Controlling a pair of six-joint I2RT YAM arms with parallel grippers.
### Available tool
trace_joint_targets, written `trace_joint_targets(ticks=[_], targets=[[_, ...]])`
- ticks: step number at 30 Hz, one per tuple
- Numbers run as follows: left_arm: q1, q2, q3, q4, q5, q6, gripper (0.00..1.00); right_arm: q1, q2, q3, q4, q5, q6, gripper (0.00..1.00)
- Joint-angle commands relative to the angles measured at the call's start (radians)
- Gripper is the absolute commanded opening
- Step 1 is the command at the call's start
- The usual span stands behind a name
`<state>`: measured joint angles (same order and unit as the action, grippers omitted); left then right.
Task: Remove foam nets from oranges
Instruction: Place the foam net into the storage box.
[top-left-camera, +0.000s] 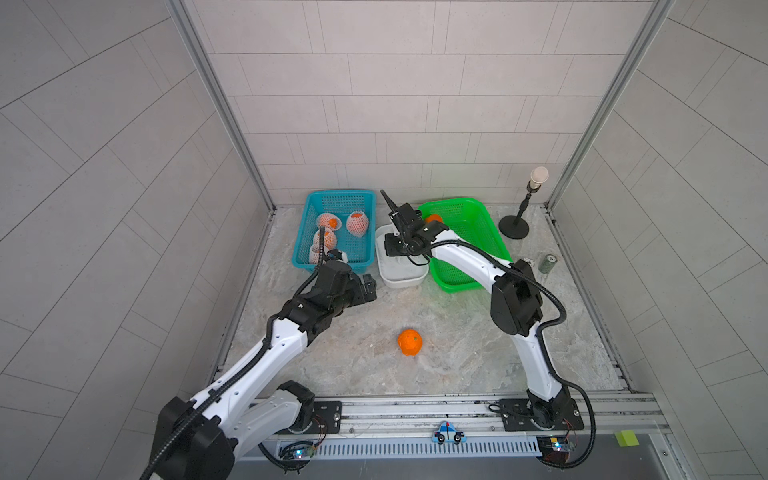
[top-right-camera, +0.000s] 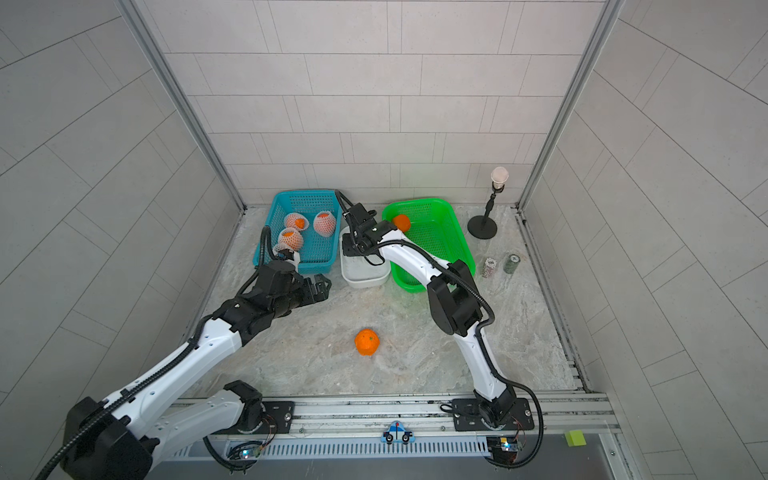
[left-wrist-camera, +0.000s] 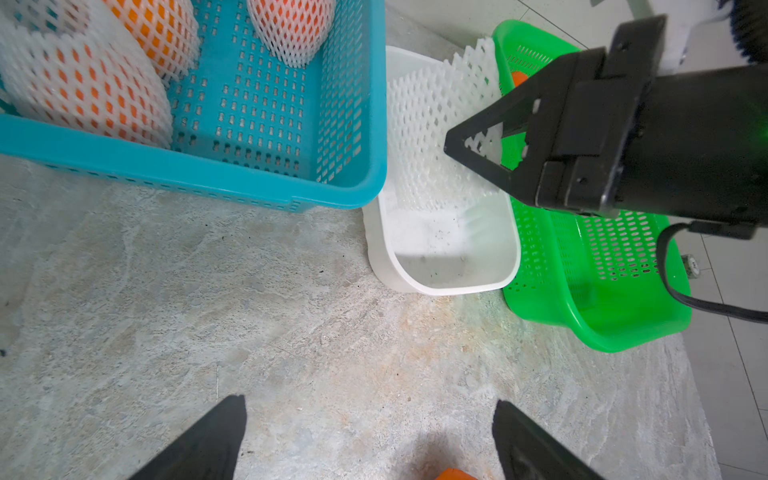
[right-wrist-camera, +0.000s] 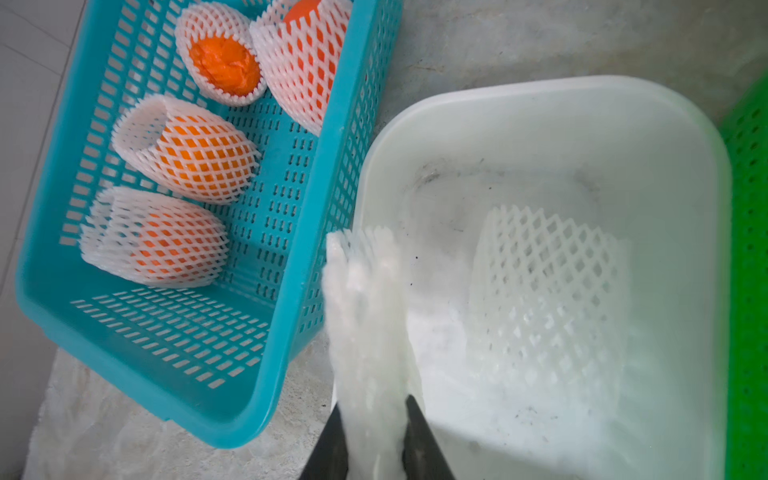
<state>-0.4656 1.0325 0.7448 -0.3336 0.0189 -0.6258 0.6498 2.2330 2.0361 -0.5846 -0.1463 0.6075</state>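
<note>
Net (right-wrist-camera: 365, 299) blurs between right pincer (right-wrist-camera: 374, 401) jaws — gripped or freed, I cannot tell; I'd release squarely over tub (right-wrist-camera: 540, 87), twelve o'clock of bare orange (top-left-camera: 410, 343) — left pincer (left-wrist-camera: 370, 399) gapes empty.

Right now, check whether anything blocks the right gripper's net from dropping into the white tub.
Nothing visible does. The foam net hangs between the jaws of the right gripper over the white tub, near the rim by the blue basket; a loose net already inside lies off to one side.

Marble tabletop (top-left-camera: 457, 365); along the far edge, left to right: blue basket (top-left-camera: 300, 237), white tub (top-left-camera: 405, 283), green basket (top-left-camera: 457, 287), lamp stand (top-left-camera: 514, 228); chip stacks (top-left-camera: 548, 263) right; bare orange (top-left-camera: 409, 342) near-centre.
</note>
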Motion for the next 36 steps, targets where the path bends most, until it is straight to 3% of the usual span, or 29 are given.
trace_joint_targets(ticks=[1, 13, 16, 25, 36], targets=[[0.007, 0.007, 0.000, 0.015, -0.024, 0.014, 1.00, 0.006, 0.043, 0.059, -0.045, 0.022, 0.009, 0.28], [0.012, 0.018, -0.015, 0.035, -0.013, 0.023, 1.00, -0.001, 0.171, 0.235, -0.179, 0.077, -0.053, 0.40], [0.015, 0.020, -0.021, 0.043, -0.009, 0.022, 1.00, -0.004, 0.157, 0.239, -0.202, 0.092, -0.065, 0.41], [0.016, 0.037, -0.007, 0.034, 0.008, 0.025, 1.00, -0.006, 0.106, 0.242, -0.213, 0.192, -0.126, 0.57], [0.016, 0.060, -0.011, 0.052, 0.023, 0.017, 1.00, -0.007, 0.107, 0.309, -0.257, 0.176, -0.152, 0.62]])
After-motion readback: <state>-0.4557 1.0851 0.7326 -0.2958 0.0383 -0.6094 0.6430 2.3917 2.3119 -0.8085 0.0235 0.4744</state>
